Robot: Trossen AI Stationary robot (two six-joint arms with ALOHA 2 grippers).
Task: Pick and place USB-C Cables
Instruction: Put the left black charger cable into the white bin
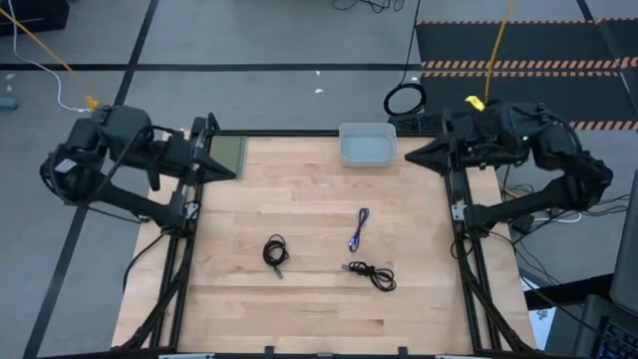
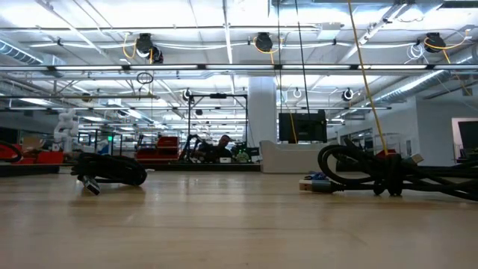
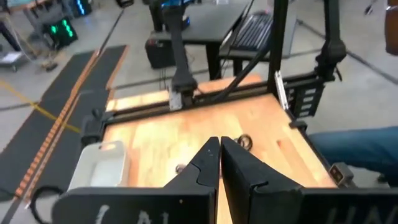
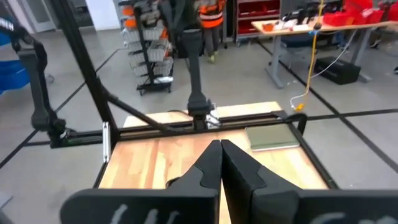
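Note:
Three USB-C cables lie flat on the wooden table point(image 1: 319, 309). A black coiled one point(image 1: 275, 251) point(image 2: 112, 169) is at centre left. A blue-purple one folded straight point(image 1: 359, 229) point(image 2: 317, 182) is in the middle. Another black one point(image 1: 371, 273) point(image 2: 396, 173) lies nearer the front. My left gripper point(image 1: 235, 172) point(image 3: 220, 147) hovers shut over the table's far left corner, well above the surface. My right gripper point(image 1: 409, 157) point(image 4: 220, 148) hovers shut by the far right corner. Both are far from the cables.
A white bin point(image 1: 368, 146) point(image 3: 102, 163) stands at the middle of the far edge. A green pad point(image 1: 227, 153) point(image 4: 272, 137) lies at the far left corner. A black ring-shaped loop point(image 1: 404, 100) lies on the floor beyond the table. A person's leg point(image 3: 354, 146) shows past the table's near side.

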